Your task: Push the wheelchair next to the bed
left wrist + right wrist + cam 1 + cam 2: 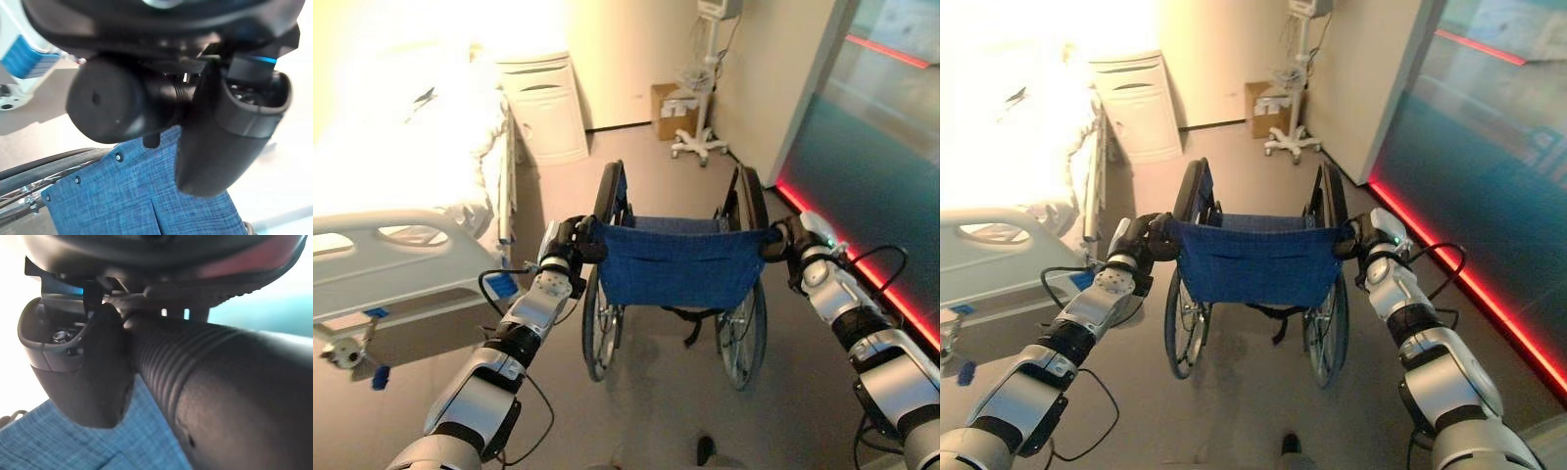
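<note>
Wheelchair (677, 284) stood directly ahead of me on the floor (656, 421), its blue fabric backrest (680, 262) facing me. My left hand (563, 250) was curled round the left push handle (122, 105); my right hand (793, 243) was curled round the right push handle (205, 377). Bed (401, 225), with white rails, lay to my left, near the wheelchair but apart from it. A white cabinet (546, 108) stood beyond the bed against the wall.

bed (401, 245) cut off at left edge and washed out by glare, wheelchair (677, 264) seat hidden behind backrest
</note>
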You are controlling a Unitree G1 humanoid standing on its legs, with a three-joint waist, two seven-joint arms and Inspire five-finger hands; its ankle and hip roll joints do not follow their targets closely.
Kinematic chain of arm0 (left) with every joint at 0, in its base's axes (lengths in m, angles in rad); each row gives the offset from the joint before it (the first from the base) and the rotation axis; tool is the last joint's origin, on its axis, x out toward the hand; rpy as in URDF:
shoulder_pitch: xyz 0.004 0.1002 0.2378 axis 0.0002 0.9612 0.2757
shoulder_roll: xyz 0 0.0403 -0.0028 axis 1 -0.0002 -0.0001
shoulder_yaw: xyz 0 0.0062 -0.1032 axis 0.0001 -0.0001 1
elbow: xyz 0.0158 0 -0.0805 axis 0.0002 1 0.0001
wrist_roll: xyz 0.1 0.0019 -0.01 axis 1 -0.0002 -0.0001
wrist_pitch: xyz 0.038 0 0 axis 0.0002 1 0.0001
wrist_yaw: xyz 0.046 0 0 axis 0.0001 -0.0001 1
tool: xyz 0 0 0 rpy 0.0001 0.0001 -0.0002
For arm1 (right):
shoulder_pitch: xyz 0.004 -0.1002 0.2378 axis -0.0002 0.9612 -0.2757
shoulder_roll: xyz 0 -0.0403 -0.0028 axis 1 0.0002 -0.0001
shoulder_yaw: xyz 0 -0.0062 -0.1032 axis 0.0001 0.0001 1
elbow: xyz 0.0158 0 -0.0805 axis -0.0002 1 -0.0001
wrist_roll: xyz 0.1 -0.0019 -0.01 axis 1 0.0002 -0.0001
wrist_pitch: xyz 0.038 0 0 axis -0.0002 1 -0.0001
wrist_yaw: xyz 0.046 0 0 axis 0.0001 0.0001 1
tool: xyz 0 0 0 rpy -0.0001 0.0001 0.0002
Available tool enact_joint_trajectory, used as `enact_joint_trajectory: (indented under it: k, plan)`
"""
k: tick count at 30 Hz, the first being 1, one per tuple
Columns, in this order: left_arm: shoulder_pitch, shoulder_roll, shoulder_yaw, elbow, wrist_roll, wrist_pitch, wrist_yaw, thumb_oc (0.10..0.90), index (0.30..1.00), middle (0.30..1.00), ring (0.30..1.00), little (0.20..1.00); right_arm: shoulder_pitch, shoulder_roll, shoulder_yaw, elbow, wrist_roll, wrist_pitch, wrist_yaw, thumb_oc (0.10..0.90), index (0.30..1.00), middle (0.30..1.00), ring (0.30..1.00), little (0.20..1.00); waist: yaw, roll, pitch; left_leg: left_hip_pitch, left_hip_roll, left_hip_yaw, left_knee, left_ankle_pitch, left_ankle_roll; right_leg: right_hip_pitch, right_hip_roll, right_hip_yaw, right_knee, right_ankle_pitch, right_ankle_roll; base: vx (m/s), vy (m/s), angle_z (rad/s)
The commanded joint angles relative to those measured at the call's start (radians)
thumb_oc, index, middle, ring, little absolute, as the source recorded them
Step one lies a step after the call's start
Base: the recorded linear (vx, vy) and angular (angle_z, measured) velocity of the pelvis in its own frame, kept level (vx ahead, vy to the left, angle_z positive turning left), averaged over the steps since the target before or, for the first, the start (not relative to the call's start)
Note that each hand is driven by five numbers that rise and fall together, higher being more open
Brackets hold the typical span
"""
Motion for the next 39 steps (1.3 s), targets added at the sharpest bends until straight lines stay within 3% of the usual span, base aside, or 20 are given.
enact_joint_trajectory:
  k: [1, 6, 8, 9, 13, 16, 19, 22, 24, 26, 28, 30, 33, 37, 39]
  plan:
    - [0.128, -0.007, -0.098, 0.121, 0.000, -0.003, -0.131, 0.400, 0.300, 0.300, 0.300, 0.300, 0.014, -0.072, 0.056, -0.028, 0.009, -0.142, 0.078, 0.400, 0.300, 0.300, 0.300, 0.300, -0.046, -0.097, 0.056, -0.044, -0.013, 0.001, 0.160, 0.030, 0.002, 0.065, -0.064, -0.027, -0.022, 0.012, 0.043, 0.17, -0.432, 0.38]
    - [0.142, -0.026, -0.093, 0.122, 0.005, -0.008, -0.140, 0.400, 0.300, 0.300, 0.300, 0.300, 0.015, -0.079, 0.057, 0.033, 0.000, -0.164, 0.085, 0.400, 0.300, 0.300, 0.300, 0.300, -0.057, -0.105, 0.034, -0.038, 0.003, 0.110, 0.267, 0.056, -0.001, 0.109, -0.035, -0.108, -0.048, -0.019, -0.010, 0.13, -0.308, 0.31]
    - [0.145, -0.029, -0.097, 0.113, 0.016, 0.001, -0.150, 0.400, 0.300, 0.300, 0.300, 0.300, 0.015, -0.083, 0.054, 0.053, 0.012, -0.161, 0.092, 0.400, 0.300, 0.300, 0.300, 0.300, -0.042, -0.103, 0.040, -0.067, -0.025, 0.124, 0.278, 0.048, 0.005, 0.144, -0.017, -0.131, -0.054, -0.036, -0.018, 0.16, -0.270, 0.50]
    - [0.151, -0.030, -0.098, 0.099, 0.022, 0.013, -0.154, 0.400, 0.300, 0.300, 0.300, 0.300, 0.006, -0.072, 0.052, 0.080, 0.015, -0.165, 0.094, 0.400, 0.300, 0.300, 0.300, 0.300, -0.017, -0.097, 0.049, -0.100, -0.084, 0.116, 0.241, 0.033, 0.014, 0.168, 0.002, -0.129, -0.056, -0.045, -0.015, 0.20, -0.203, 0.42]
    - [0.174, -0.033, -0.103, 0.073, 0.012, 0.017, -0.139, 0.400, 0.300, 0.300, 0.300, 0.300, -0.016, -0.033, 0.051, 0.121, -0.001, -0.159, 0.083, 0.400, 0.300, 0.300, 0.300, 0.300, 0.030, -0.066, 0.081, -0.196, -0.128, 0.178, 0.107, 0.103, 0.013, 0.259, 0.059, -0.119, -0.099, -0.064, -0.019, 0.21, -0.124, 0.15]
    - [0.191, -0.035, -0.100, 0.061, -0.001, 0.007, -0.115, 0.400, 0.300, 0.300, 0.300, 0.300, -0.019, -0.022, 0.051, 0.138, -0.015, -0.182, 0.073, 0.400, 0.300, 0.300, 0.300, 0.300, 0.068, -0.041, 0.087, -0.256, -0.147, 0.184, -0.102, 0.216, -0.004, 0.318, 0.095, -0.078, -0.156, -0.057, -0.009, 0.32, -0.053, -0.33]
    - [0.194, -0.021, -0.090, 0.043, -0.013, 0.008, -0.108, 0.400, 0.300, 0.300, 0.300, 0.300, -0.042, -0.032, 0.057, 0.144, 0.016, -0.185, 0.071, 0.400, 0.300, 0.300, 0.300, 0.300, 0.078, -0.034, 0.077, -0.254, -0.154, 0.205, -0.134, 0.224, 0.012, 0.321, 0.109, -0.069, -0.137, -0.084, -0.013, 0.22, 0.017, -0.58]
    - [0.201, -0.002, -0.090, 0.053, -0.030, -0.010, -0.110, 0.400, 0.300, 0.300, 0.300, 0.300, -0.043, -0.014, 0.054, 0.137, 0.003, -0.179, 0.094, 0.400, 0.300, 0.300, 0.300, 0.300, 0.089, -0.038, 0.056, -0.238, -0.171, 0.167, -0.141, 0.208, 0.032, 0.326, 0.113, -0.058, -0.090, -0.127, -0.002, 0.27, 0.021, -0.47]
    - [0.202, 0.013, -0.092, 0.065, -0.036, -0.028, -0.111, 0.400, 0.300, 0.300, 0.300, 0.300, -0.024, -0.001, 0.059, 0.139, 0.003, -0.205, 0.081, 0.400, 0.300, 0.300, 0.300, 0.300, 0.088, -0.038, 0.034, -0.193, -0.159, 0.203, -0.171, 0.186, 0.068, 0.297, 0.089, -0.099, 0.074, -0.110, 0.038, 0.32, 0.000, -0.41]
    - [0.192, 0.017, -0.101, 0.071, -0.023, -0.015, -0.115, 0.400, 0.300, 0.300, 0.300, 0.300, -0.010, 0.007, 0.052, 0.150, 0.031, -0.222, 0.067, 0.400, 0.300, 0.300, 0.300, 0.300, 0.086, -0.042, 0.021, -0.161, -0.164, 0.178, -0.168, 0.175, 0.075, 0.257, 0.062, -0.103, 0.220, -0.048, 0.080, 0.28, -0.043, -0.33]
    - [0.188, 0.019, -0.105, 0.070, -0.020, -0.005, -0.118, 0.400, 0.300, 0.300, 0.300, 0.300, -0.002, 0.008, 0.041, 0.151, 0.044, -0.230, 0.069, 0.400, 0.300, 0.300, 0.300, 0.300, 0.080, -0.040, 0.015, -0.143, -0.162, 0.165, -0.166, 0.165, 0.076, 0.228, 0.045, -0.102, 0.254, -0.023, 0.093, 0.25, -0.083, -0.20]
    - [0.163, 0.005, -0.114, 0.099, -0.006, -0.001, -0.131, 0.400, 0.300, 0.300, 0.300, 0.300, 0.003, 0.020, 0.022, 0.172, 0.037, -0.263, 0.068, 0.400, 0.300, 0.300, 0.300, 0.300, 0.059, -0.025, 0.015, -0.084, -0.144, 0.134, -0.167, 0.145, 0.070, 0.160, -0.012, -0.120, 0.217, -0.016, 0.095, 0.30, -0.203, -0.14]
    - [0.125, -0.005, -0.122, 0.117, 0.014, 0.005, -0.149, 0.400, 0.300, 0.300, 0.300, 0.300, -0.010, 0.039, 0.021, 0.176, 0.052, -0.264, 0.050, 0.400, 0.300, 0.300, 0.300, 0.300, 0.036, -0.014, 0.033, -0.008, -0.128, 0.093, -0.174, 0.103, 0.066, 0.073, -0.083, -0.114, 0.091, 0.056, 0.087, 0.19, -0.295, 0.11]
    - [0.085, -0.021, -0.138, 0.142, 0.022, 0.000, -0.160, 0.400, 0.300, 0.300, 0.300, 0.300, -0.019, 0.048, 0.020, 0.164, 0.064, -0.245, 0.041, 0.400, 0.300, 0.300, 0.300, 0.300, 0.008, -0.029, 0.042, 0.032, -0.135, 0.044, -0.166, 0.023, 0.074, 0.009, -0.155, -0.050, -0.105, 0.160, 0.110, 0.22, -0.368, 0.60]
    - [0.077, -0.031, -0.145, 0.149, 0.020, -0.006, -0.152, 0.400, 0.300, 0.300, 0.300, 0.300, -0.028, 0.054, 0.020, 0.143, 0.063, -0.223, 0.040, 0.400, 0.300, 0.300, 0.300, 0.300, -0.004, -0.036, 0.041, 0.036, -0.132, 0.022, -0.138, -0.011, 0.075, -0.003, -0.169, -0.013, -0.158, 0.178, 0.120, 0.27, -0.479, 0.48]
